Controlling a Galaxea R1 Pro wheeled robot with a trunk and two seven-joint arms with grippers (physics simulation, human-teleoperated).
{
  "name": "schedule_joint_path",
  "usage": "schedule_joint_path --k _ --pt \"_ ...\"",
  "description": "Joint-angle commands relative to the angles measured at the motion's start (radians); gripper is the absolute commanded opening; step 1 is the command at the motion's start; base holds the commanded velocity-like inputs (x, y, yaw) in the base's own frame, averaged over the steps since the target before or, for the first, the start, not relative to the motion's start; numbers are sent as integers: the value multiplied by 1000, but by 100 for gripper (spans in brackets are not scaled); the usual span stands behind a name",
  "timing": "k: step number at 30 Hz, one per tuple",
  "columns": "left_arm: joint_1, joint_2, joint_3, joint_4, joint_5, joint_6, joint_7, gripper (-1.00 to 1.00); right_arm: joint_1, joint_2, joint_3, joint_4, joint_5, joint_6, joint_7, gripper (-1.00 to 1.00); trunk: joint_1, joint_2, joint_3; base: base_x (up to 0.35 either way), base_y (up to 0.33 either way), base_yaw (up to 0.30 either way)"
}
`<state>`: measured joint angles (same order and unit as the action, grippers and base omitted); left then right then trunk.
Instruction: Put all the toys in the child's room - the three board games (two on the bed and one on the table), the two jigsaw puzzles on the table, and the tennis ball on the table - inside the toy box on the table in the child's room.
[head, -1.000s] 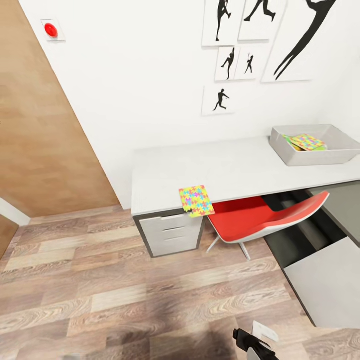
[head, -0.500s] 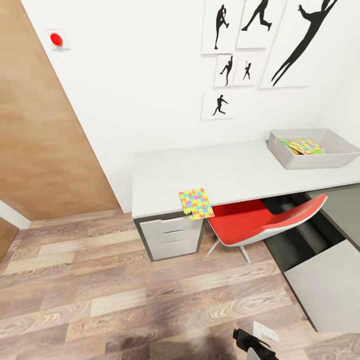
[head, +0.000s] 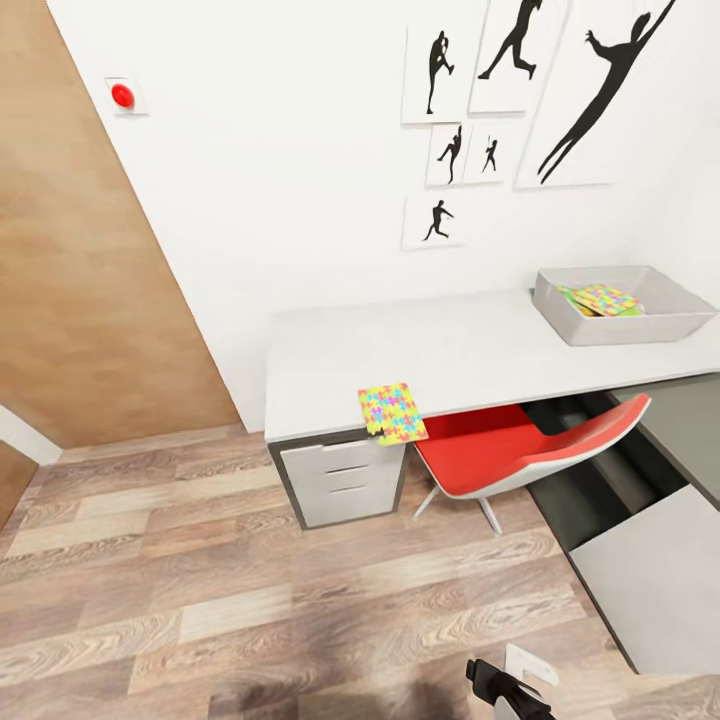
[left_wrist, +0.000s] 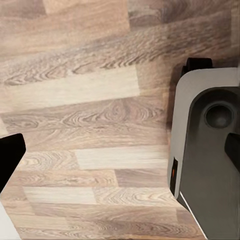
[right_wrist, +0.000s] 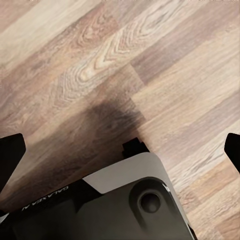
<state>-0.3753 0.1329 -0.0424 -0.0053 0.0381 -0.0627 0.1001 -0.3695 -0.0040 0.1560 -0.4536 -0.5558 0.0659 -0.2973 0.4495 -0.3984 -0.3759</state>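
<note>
**Camera shifts, scene holds**

The whole head view has shifted: the worktop (head: 450, 350), toy box (head: 622, 320) and wall prints (head: 520, 100) sit slightly lower in frame, the red wall button (head: 123, 95) lower and rightward, a camera move

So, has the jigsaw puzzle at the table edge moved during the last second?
No. The jigsaw puzzle overhangs the table edge above the drawers exactly as before. Only the camera has shifted.
</note>
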Motion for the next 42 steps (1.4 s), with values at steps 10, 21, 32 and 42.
schedule_joint_path --k 10,21,32,42 --pt "-12 4 4 -85 6 17 5 100 0 3 6 -2 -1 6 -8 100 1 -2 15 0 0 0" --pt "-14 12 2 -164 6 75 5 100 0 4 6 -2 -1 6 -8 100 1 -2 32 0 0 0" --pt "-5 16 -3 -161 4 -3 2 100 0 10 7 -3 -1 6 -8 100 1 -2 50 0 0 0" --pt "1 23 -4 -158 3 -15 -3 100 0 13 5 -2 -1 6 -8 100 1 -2 66 0 0 0"
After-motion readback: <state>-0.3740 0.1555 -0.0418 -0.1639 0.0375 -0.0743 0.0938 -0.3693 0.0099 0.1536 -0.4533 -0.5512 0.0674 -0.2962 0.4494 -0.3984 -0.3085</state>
